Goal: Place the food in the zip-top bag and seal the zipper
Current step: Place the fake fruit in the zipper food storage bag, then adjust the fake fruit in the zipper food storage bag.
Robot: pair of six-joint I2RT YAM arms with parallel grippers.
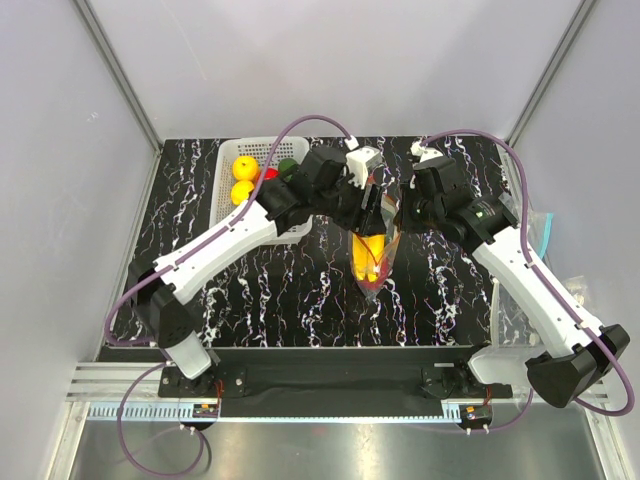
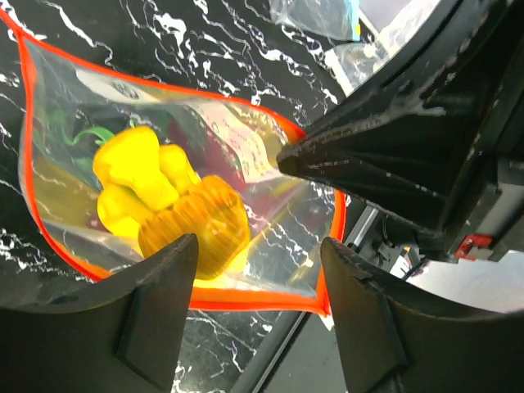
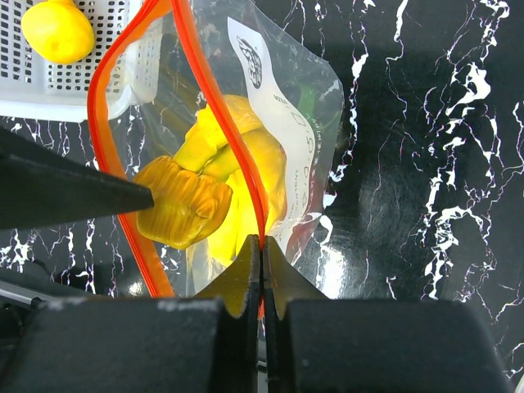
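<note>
Right hand [image 3: 262, 243] is clamped on the zipper [image 3: 219, 115] of the zip-top bag [image 3: 307, 123], beside the white mesh basket [image 1: 226, 196]. Left hand [image 2: 258, 250] has its jaws apart at the bag's mouth, with the banana bunch [image 2: 143, 184] inside the bag.

Our top view sits above and behind the arm bases and looks down the desk [image 1: 250, 300] toward 12 o'clock. It is far enough back to hold both arms whole, with their bases at 6 o'clock. Our left wrist view sits very near the zip-top bag [image 2: 270, 237], with the left gripper [image 2: 258, 254] at 6 o'clock and the other arm's finger entering from 3 o'clock. Our right wrist view looks steeply down from equally near, with the right gripper [image 3: 261, 246] at 6 o'clock and the white mesh basket [image 3: 49, 82] at 11 o'clock. All three views share the bag and the banana bunch [image 3: 274, 176] inside it. The top and right wrist views also share the basket.
</note>
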